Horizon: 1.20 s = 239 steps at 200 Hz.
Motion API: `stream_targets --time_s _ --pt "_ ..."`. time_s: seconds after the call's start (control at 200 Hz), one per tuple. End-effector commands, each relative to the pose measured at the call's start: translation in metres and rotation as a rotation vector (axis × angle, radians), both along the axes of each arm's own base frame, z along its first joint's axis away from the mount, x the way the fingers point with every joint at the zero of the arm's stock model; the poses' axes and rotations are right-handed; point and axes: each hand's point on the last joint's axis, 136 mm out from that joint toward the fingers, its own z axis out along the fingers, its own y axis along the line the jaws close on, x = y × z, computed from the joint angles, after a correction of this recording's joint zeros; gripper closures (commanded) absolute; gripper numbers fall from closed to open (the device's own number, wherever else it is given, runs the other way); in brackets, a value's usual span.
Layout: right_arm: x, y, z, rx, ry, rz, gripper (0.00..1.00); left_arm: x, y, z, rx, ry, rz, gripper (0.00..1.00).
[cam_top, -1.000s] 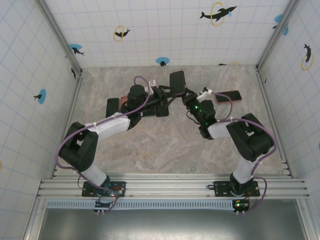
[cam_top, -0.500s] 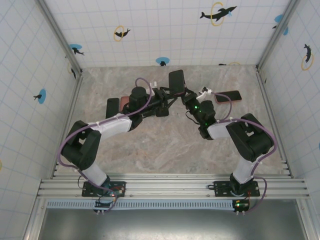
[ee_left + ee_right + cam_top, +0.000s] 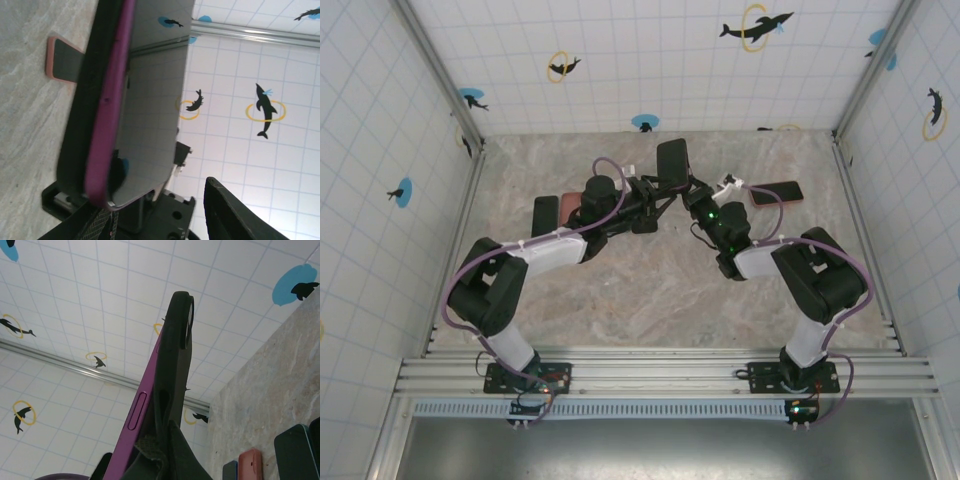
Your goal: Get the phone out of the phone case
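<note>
Showing purple phone (image 3: 107, 100) edge beside black case (image 3: 176, 355) rim, above table (image 3: 650, 295).

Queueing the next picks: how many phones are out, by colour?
Held aloft, purple phone in black case: 1
Salmon-cased phones, on table: 2
Black phone, on table: 1
Blue-edged phone, on table: 1
Total: 5; a dark sliver at the right wrist view's edge is unclear.

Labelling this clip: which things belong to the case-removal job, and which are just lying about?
Job: purple phone, black case around it, both held aloft.
Lying about: salmon-cased phone, black phone, reddish-brown phone, all flat on the table.
</note>
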Motion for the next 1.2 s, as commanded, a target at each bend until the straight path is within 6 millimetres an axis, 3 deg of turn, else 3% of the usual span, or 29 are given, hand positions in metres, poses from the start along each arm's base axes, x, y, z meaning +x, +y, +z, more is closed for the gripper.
stream_targets --time_s 0.0,0.145,0.36,0.566,0.896,1.191 --pt "-0.013 0.0 0.035 0.051 -0.131 0.017 1.0 0.007 0.004 0.012 -0.062 -0.023 0.047 0.53" --pt "-0.014 0.002 0.034 0.035 -0.138 0.026 1.0 0.008 0.005 0.017 -0.083 -0.026 0.049 0.54" --pt "-0.015 0.001 0.042 0.066 -0.158 0.021 1.0 0.011 0.008 -0.001 -0.079 0.019 0.07 0.55" --pt "-0.015 -0.002 0.04 0.128 -0.132 -0.024 1.0 0.025 0.011 0.001 -0.112 0.032 0.128 0.59" --pt "-0.014 -0.005 0.026 0.148 -0.07 -0.063 1.0 0.033 0.016 0.007 -0.161 0.047 0.176 0.71" --pt "-0.009 -0.001 0.021 0.154 -0.052 -0.068 1.0 0.034 0.013 0.017 -0.156 0.024 0.149 0.89"
